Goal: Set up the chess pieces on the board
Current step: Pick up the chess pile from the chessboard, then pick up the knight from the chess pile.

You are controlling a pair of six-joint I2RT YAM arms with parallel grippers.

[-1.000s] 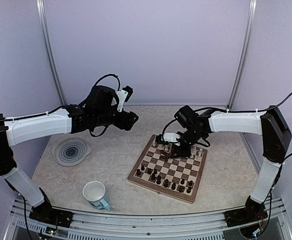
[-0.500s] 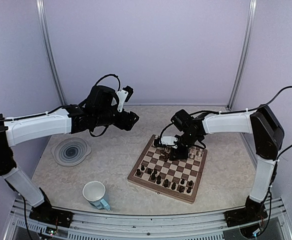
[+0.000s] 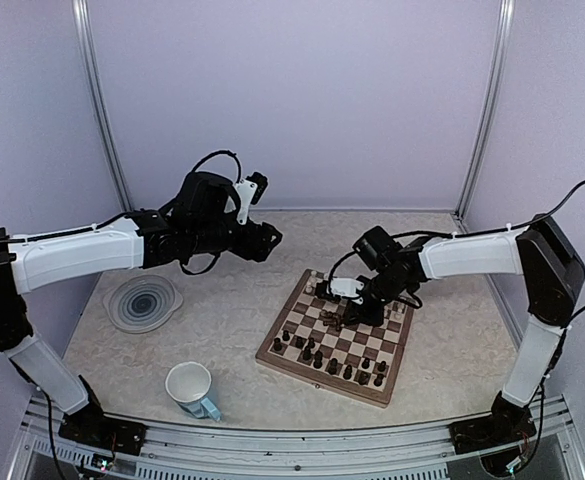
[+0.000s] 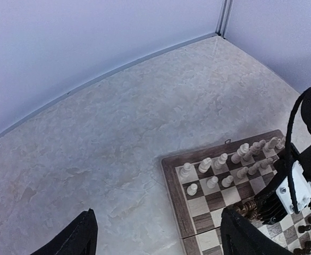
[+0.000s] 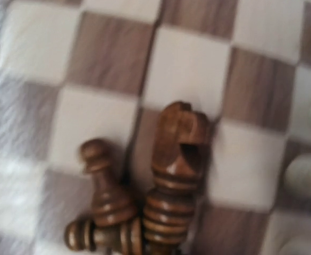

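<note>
The board (image 3: 302,352) lies right of centre, with cream-white chess pieces (image 3: 397,307) along its far side and dark pieces (image 3: 317,355) along its near side. My right gripper (image 3: 335,310) is low over the board's middle squares. Its wrist view shows only a blurred close-up: a tall dark piece (image 5: 176,159), a dark pawn (image 5: 104,186) and a fallen dark piece (image 5: 99,236) bunched together; its fingers do not show. My left gripper (image 3: 269,240) hovers open and empty above the table left of the board. The left wrist view shows the board (image 4: 174,196), the white pieces (image 4: 224,164) and the right gripper (image 4: 275,204).
A round grey swirl-patterned plate (image 3: 144,301) lies at the left. A white mug (image 3: 190,388) with a light-blue handle stands near the front edge. Walls and metal posts close the back and sides.
My right arm has shifted slightly toward the near right, its gripper staying low over the board's middle squares. The left arm has barely moved.
</note>
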